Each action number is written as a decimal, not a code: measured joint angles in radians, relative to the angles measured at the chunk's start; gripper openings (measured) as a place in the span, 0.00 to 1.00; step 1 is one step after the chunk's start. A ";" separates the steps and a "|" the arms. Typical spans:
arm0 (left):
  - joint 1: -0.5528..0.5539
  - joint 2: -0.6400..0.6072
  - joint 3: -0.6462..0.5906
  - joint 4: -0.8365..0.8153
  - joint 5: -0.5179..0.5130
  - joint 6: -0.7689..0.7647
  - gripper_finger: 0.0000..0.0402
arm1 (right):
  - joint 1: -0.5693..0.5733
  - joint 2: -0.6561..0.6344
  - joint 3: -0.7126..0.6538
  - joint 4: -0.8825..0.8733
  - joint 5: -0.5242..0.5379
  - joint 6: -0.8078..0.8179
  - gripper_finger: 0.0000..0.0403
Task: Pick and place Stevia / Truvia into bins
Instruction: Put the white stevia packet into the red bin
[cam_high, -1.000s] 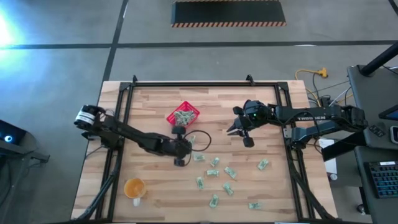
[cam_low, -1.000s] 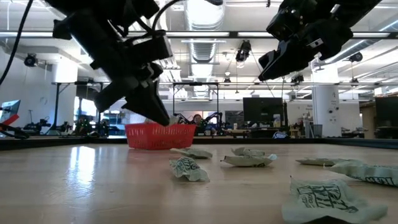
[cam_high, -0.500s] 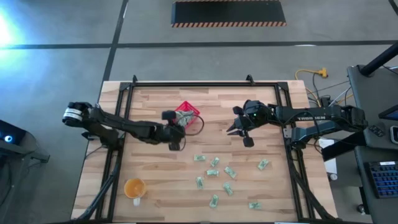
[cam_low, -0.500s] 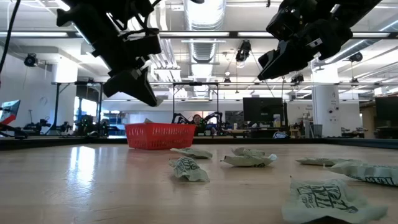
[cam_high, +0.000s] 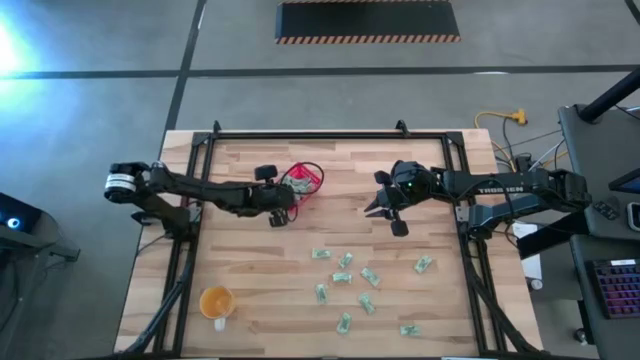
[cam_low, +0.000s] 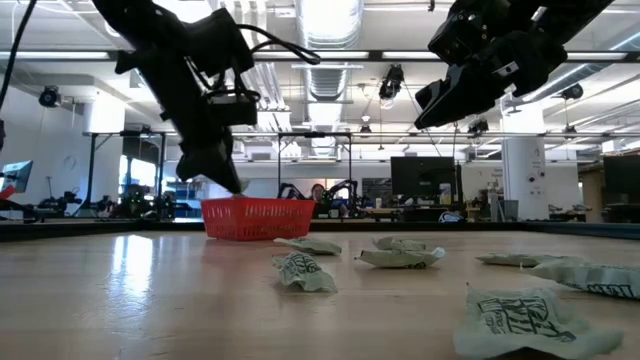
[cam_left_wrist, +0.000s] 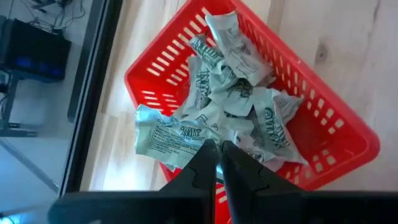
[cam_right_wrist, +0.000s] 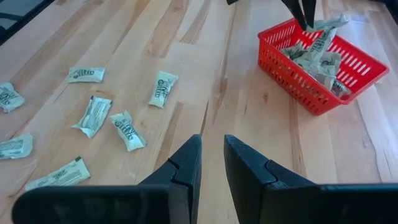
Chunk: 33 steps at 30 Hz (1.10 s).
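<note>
left gripper (cam_left_wrist: 216, 151) pinches a stevia packet (cam_left_wrist: 171, 140) over the red basket (cam_left_wrist: 348, 134) – right gripper (cam_right_wrist: 211, 155) slightly apart, holding nothing

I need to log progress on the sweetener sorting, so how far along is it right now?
Done: the red basket already holds a pile of packets. In hand: the left tool, shut on one packet, hangs over the basket. Left: about nine loose packets lie on the table. The right tool waits above the table, holding nothing.
</note>
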 joint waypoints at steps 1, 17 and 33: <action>0.000 0.000 0.000 0.001 0.007 -0.001 0.00 | 0.000 0.000 0.000 0.000 0.000 0.000 0.15; 0.000 0.003 0.002 0.043 0.088 0.001 0.29 | 0.000 0.000 -0.003 0.003 0.000 -0.004 0.15; -0.152 -0.174 0.031 -0.098 0.256 -0.159 0.36 | 0.124 0.000 -0.195 0.301 -0.030 0.026 0.15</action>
